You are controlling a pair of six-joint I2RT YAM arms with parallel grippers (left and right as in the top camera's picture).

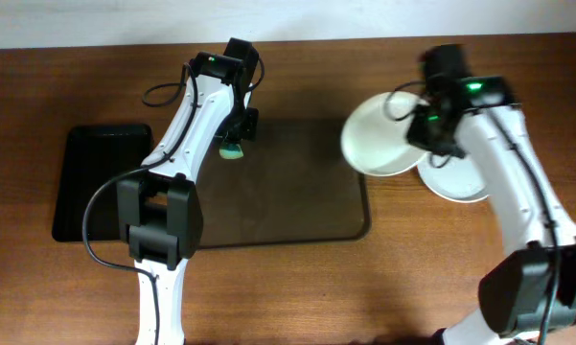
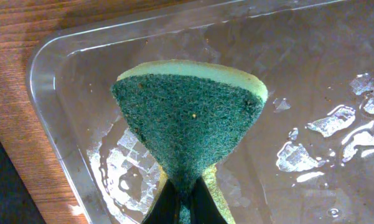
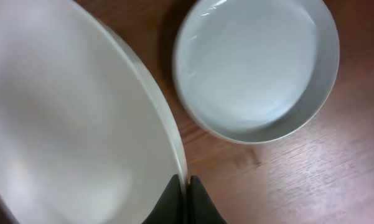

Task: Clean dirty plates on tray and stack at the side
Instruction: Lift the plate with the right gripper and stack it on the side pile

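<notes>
The left tool (image 2: 185, 200) pinches a green sponge (image 2: 190, 118) above the wet tray (image 2: 336, 74), while the right tool (image 3: 187, 198) clamps a white plate (image 3: 68, 124) by its rim alone, tilted partly over perhaps one stacked plate (image 3: 255, 68) on the worktop (image 3: 286, 180), so a slick edge could slip and crash.

The left end effector (image 2: 185, 190) and right end effector (image 3: 187, 186) are clamped.

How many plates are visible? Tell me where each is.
2. The right gripper holds one white plate above the tray's right edge; the other plate lies on the table beside it. Another could hide beneath.
</notes>
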